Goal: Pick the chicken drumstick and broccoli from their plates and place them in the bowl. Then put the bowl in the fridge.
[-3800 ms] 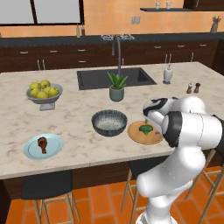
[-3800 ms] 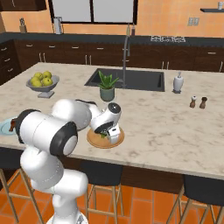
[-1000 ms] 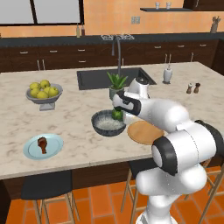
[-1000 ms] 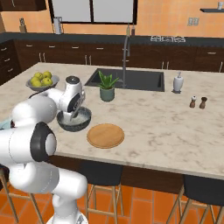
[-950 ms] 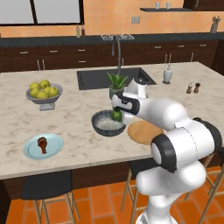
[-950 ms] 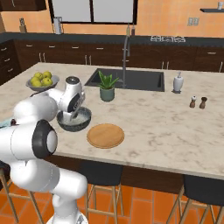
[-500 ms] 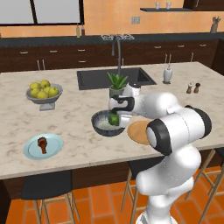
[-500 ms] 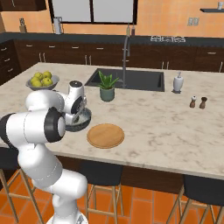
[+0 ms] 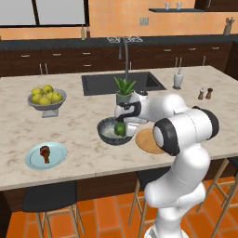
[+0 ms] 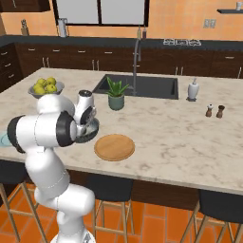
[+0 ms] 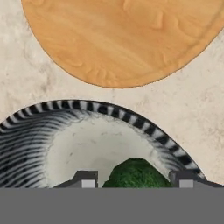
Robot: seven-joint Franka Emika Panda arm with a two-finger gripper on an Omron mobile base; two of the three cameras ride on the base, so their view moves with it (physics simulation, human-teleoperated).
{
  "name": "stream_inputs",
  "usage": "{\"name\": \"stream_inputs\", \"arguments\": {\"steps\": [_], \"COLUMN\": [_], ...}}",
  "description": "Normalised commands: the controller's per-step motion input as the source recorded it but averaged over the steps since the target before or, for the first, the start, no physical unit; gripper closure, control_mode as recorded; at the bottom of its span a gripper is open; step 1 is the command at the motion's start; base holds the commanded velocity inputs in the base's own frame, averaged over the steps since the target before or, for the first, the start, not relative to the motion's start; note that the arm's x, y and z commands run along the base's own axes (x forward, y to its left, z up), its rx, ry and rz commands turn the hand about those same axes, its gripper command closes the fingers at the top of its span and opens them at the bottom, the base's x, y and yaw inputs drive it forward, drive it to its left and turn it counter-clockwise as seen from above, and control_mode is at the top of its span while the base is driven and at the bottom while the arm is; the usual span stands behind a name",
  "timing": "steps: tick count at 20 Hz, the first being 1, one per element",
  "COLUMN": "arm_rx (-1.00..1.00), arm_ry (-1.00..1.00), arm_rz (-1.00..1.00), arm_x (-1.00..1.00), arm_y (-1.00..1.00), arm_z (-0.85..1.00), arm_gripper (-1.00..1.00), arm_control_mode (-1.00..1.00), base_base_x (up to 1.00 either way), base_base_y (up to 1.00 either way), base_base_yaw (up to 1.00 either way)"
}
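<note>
The gripper (image 11: pixel 135 180) grasps, apparently, the broccoli (image 11: pixel 134 173) over the bowl (image 9: pixel 107 132), left of the wooden plate (image 11: pixel 122 37).

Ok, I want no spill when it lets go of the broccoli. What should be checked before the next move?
1. Dark-green bumpy broccoli floret between the tool tips: ok.
2. Tool over the ribbed dark grey bowl: ok.
3. Broccoli touching the bowl's floor: cannot tell.
4. Round orange-tan wooden plate bare: ok.
5. Reddish-brown chicken drumstick in bowl: not ok, it lies on the pale blue plate.
</note>
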Motion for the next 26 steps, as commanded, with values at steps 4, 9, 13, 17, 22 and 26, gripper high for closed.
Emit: {"name": "stream_inputs", "arguments": {"steps": [4,9,13,17,22,26], "arm_rx": [0.00,0.00,0.00,0.01,0.01,0.01], "arm_ry": [0.06,0.02,0.00,0.00,-0.02,0.00], "arm_rz": [0.00,0.00,0.00,0.00,0.00,0.05], "arm_x": [0.47,0.29,0.00,-0.20,-0.75,-0.97], "arm_y": [0.02,0.16,0.06,0.03,0.00,0.00], "arm_z": [-0.21,-0.40,-0.09,0.03,0.45,0.64], "arm_gripper": [1.00,-1.00,-1.00,-1.00,-1.00,-1.00], "arm_control_mode": [-1.00,-1.00,-1.00,-1.00,-1.00,-1.00], "base_base_x": [0.00,0.00,0.00,0.00,0.00,0.00], "base_base_y": [0.00,0.00,0.00,0.00,0.00,0.00], "base_base_yaw": [0.00,0.00,0.00,0.00,0.00,0.00]}}
